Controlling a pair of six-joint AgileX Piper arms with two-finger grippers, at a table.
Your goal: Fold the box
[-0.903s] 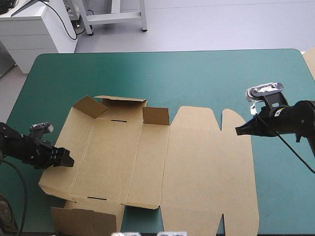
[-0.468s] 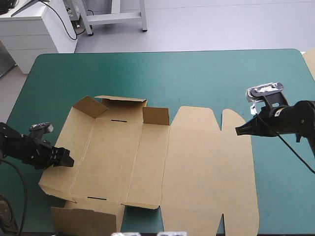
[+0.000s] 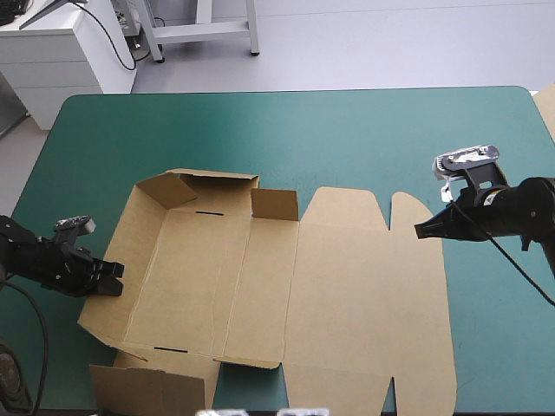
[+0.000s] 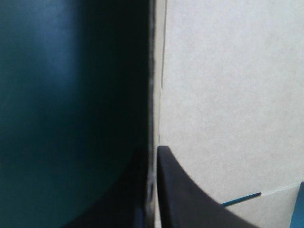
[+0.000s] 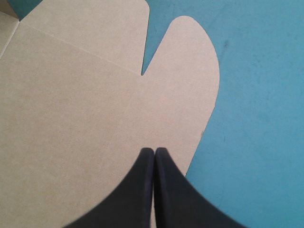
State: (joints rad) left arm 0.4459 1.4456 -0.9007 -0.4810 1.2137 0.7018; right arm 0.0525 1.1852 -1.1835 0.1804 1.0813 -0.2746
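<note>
Box (image 3: 260,286) of brown board lies opened out on the teal-green desk (image 3: 303,130), toward its near left part, with the lid (image 3: 364,303) flat to the right. Its left wall (image 3: 132,251) is tilted up off the cover. The far wall (image 3: 221,184) stands with an end flap folded inward. The left claw (image 3: 114,277) is clenched on the left wall's outer edge. In the left wrist view the board's thin edge runs between its black fingers (image 4: 180,190), which are all but closed. The right claw (image 3: 422,230) is clenched on nothing, its fingers meeting in one pointed arch over the lid's rounded tab (image 5: 190,71) at the board's right edge. It does not touch the board.
</note>
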